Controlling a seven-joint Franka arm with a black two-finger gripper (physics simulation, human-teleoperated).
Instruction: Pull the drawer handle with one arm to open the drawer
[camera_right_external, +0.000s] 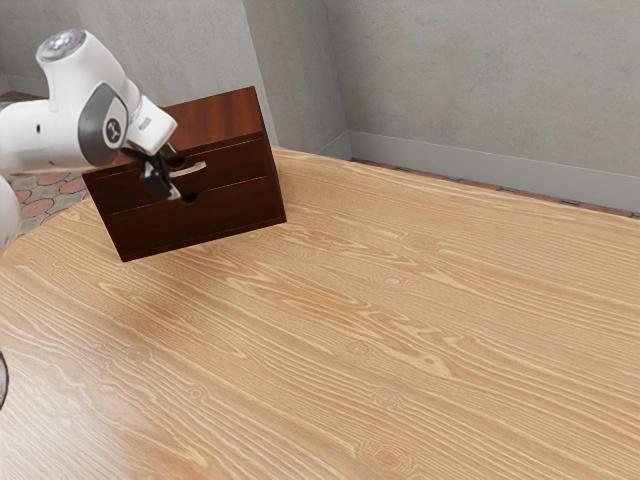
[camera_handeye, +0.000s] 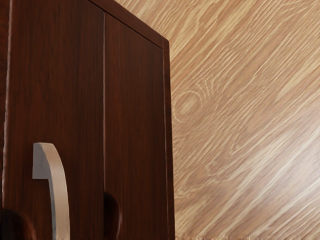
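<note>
The table (camera_right_external: 420, 330) runs wide and open toward the exterior view's right. The cabinet (camera_right_external: 210, 215) stands near its far left edge. The top drawer (camera_right_external: 232, 163) looks flush. The gripper (camera_right_external: 158, 180) is at the left end of the handle (camera_right_external: 190, 168); whether it is clamped, I cannot tell.

Side overview, wrist close-up, shared cabinet (camera_right_external: 215, 208)
</note>
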